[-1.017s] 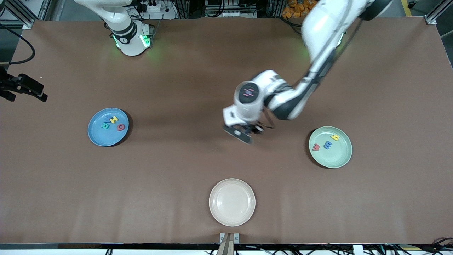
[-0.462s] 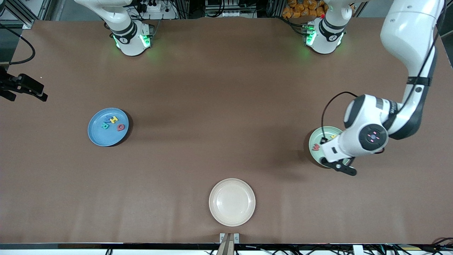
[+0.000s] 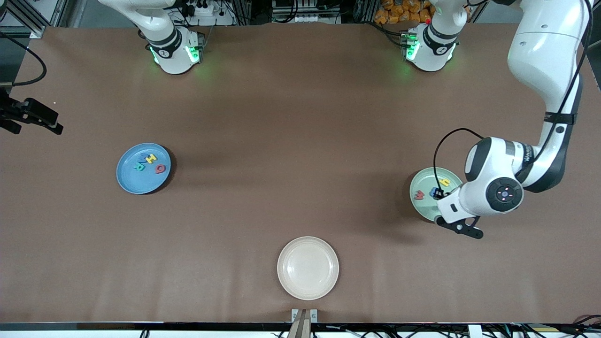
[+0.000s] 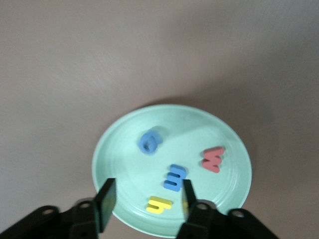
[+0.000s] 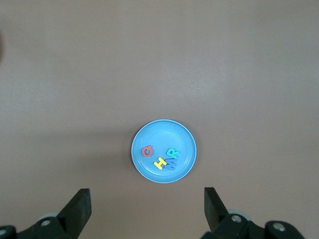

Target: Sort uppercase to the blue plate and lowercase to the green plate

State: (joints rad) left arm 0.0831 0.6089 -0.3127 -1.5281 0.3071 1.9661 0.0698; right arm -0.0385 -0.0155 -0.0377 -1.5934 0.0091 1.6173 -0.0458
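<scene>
The green plate (image 3: 429, 206) lies toward the left arm's end of the table. In the left wrist view the green plate (image 4: 124, 149) holds several lowercase letters: a periwinkle e (image 4: 150, 141), a blue m (image 4: 175, 178), a red w (image 4: 213, 159) and a yellow y (image 4: 159, 204). My left gripper (image 4: 145, 201) hangs open just over this plate with nothing in it. The blue plate (image 3: 129, 180) holds several uppercase letters: yellow H (image 3: 150, 158), green R (image 3: 139, 166), red Q (image 3: 160, 168) and a blue W (image 5: 172, 162). High above it, my right gripper (image 5: 144, 209) waits open and empty.
A cream-pink plate (image 3: 307, 267) with nothing on it sits near the table's front edge, midway between the arms. My right gripper juts in at the right arm's end of the table.
The left arm swung from over the table's middle to over the green plate. Its jaws went from shut to open, and the periwinkle e now lies in the plate. The right arm stayed still.
</scene>
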